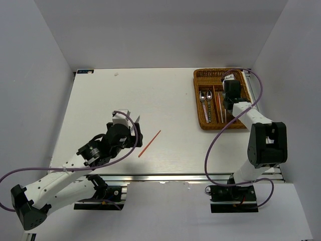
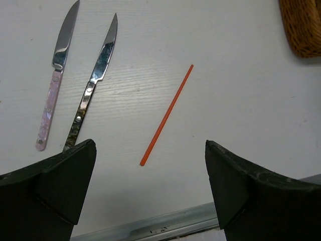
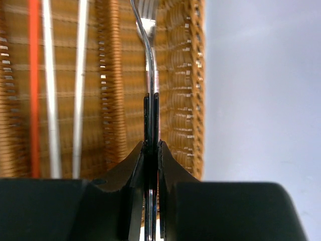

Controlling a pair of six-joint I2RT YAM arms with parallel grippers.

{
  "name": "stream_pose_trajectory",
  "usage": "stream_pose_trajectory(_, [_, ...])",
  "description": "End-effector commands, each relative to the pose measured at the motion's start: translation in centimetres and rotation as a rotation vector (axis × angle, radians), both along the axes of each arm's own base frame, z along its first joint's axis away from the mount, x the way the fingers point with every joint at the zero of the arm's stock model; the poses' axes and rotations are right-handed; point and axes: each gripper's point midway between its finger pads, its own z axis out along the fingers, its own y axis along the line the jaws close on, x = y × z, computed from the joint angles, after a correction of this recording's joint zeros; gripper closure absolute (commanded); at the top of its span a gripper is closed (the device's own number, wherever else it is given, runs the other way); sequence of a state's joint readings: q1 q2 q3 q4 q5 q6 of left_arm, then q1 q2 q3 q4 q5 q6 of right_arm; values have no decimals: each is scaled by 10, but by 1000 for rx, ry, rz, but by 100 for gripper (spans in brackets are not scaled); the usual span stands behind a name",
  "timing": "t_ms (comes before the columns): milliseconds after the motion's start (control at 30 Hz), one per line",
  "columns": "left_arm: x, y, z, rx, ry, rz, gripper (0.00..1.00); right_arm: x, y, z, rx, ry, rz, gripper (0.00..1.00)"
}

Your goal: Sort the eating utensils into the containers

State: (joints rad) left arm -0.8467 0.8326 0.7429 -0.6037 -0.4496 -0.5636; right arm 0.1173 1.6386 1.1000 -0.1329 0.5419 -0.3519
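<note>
Pinched shut on a fork (image 3: 149,50), my right gripper (image 3: 152,100) holds the slim handle edge-on between its pads, with the tines pointing away from me. Under the fork runs the outermost long slot of the wicker tray (image 3: 193,75), whose side wall is just right of my fingers. Whether the fork touches the slot floor I cannot tell. Left of my fingers, past one woven divider, two white chopsticks (image 3: 49,85) lie lengthwise, and a red chopstick (image 3: 33,85) lies alongside them on their far side.

My left gripper (image 2: 149,165) stands wide open above the table (image 2: 241,100), with nothing between its fingers. A loose red chopstick (image 2: 166,114) lies on the table just ahead of my fingertips, its near end about midway between them, slanting away to the right. Ahead and to the left, two knives lie side by side, well apart from the chopstick, blades pointing away. The pink-handled knife (image 2: 55,80) is the outer one and the dark-handled knife (image 2: 95,75) lies nearer my centre line. A corner of the tray shows far ahead on the right.
</note>
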Motion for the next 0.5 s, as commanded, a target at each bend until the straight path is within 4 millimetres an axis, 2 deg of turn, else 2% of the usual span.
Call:
stream_pose_trajectory(0, [0, -7, 15, -47, -43, -35, 2, 12, -22, 22, -112, -21, -32, 100])
stream_pose_trajectory(67, [-1, -9, 15, -49, -38, -46, 2, 13, -32, 17, -151, -2, -47, 100])
stream_pose_trajectory(133, [0, -8, 14, -42, -37, -42, 2, 18, -33, 15, -154, -13, -52, 100])
stream_pose_trajectory(300, [-1, -9, 11, -46, -32, -45, 2, 22, -53, -1, -214, 38, -112, 91])
stream_pose_trajectory(333, [-1, -10, 11, -45, -31, -47, 2, 22, -57, -7, -212, 40, -123, 79])
stream_pose_trajectory(400, [-1, -10, 10, -46, -29, -46, 2, 21, -58, -11, -212, 46, -137, 65])
stream_pose_trajectory(433, [-1, -10, 10, -45, -27, -47, 2, 23, -57, -9, -204, 44, -141, 21])
stream_pose_trajectory(467, [0, -10, 9, -43, -25, -46, 2, 25, -56, -8, -191, 39, -144, 11])
